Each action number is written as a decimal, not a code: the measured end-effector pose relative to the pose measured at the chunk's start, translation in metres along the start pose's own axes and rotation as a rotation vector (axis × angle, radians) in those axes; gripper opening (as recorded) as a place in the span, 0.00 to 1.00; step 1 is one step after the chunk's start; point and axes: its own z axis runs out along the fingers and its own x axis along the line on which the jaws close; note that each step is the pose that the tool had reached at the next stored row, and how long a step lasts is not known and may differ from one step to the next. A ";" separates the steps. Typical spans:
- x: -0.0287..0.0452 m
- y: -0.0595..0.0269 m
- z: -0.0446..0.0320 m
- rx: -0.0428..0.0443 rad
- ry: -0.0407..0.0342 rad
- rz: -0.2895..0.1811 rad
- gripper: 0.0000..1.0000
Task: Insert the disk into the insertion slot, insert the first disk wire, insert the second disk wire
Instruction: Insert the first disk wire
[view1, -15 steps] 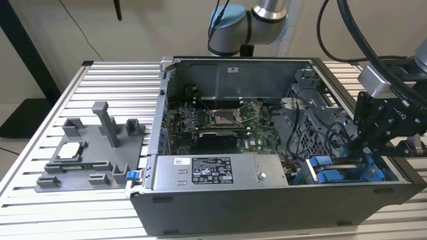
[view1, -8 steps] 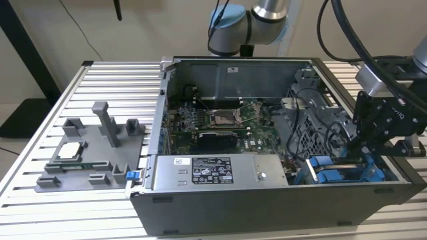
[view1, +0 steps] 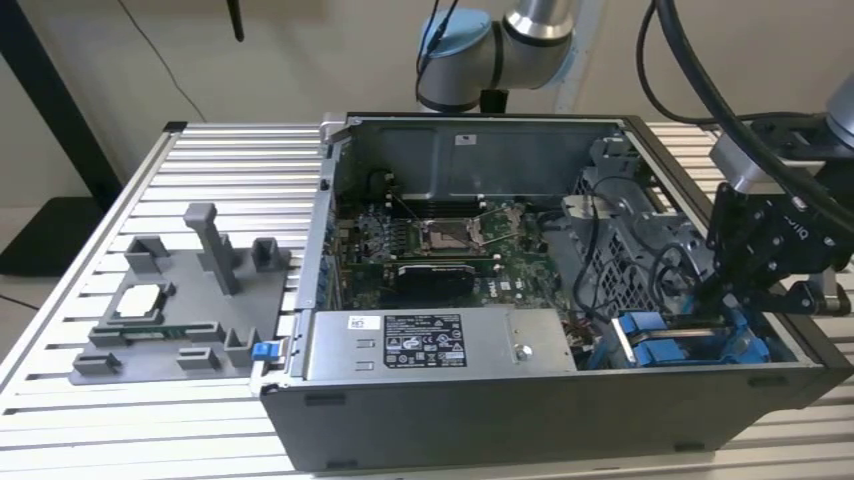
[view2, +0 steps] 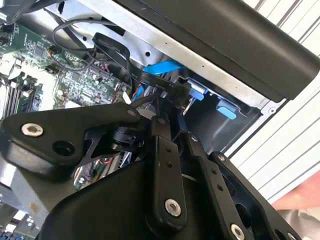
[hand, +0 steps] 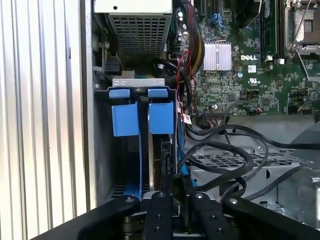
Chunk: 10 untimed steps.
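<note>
Disk (hand: 161, 119) is seated edge-on in insertion slot (hand: 137, 82), long axis pointed away from hand (hand: 176, 192). In the exterior view, disk is placed at 7 o'clock of hand, just beside. Hand looks clenched on black wire connector (view2: 176, 92).

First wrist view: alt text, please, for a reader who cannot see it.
The gripper sits inside an open computer case at the drive bay with two blue tabs, beside looping black cables and a green circuit board.
</note>
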 end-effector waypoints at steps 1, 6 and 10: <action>0.0003 0.0002 0.0000 0.0005 -0.0001 0.002 0.00; 0.0016 0.0012 0.0005 0.0048 -0.0007 0.011 0.00; 0.0019 0.0015 0.0017 0.0186 -0.0017 0.014 0.00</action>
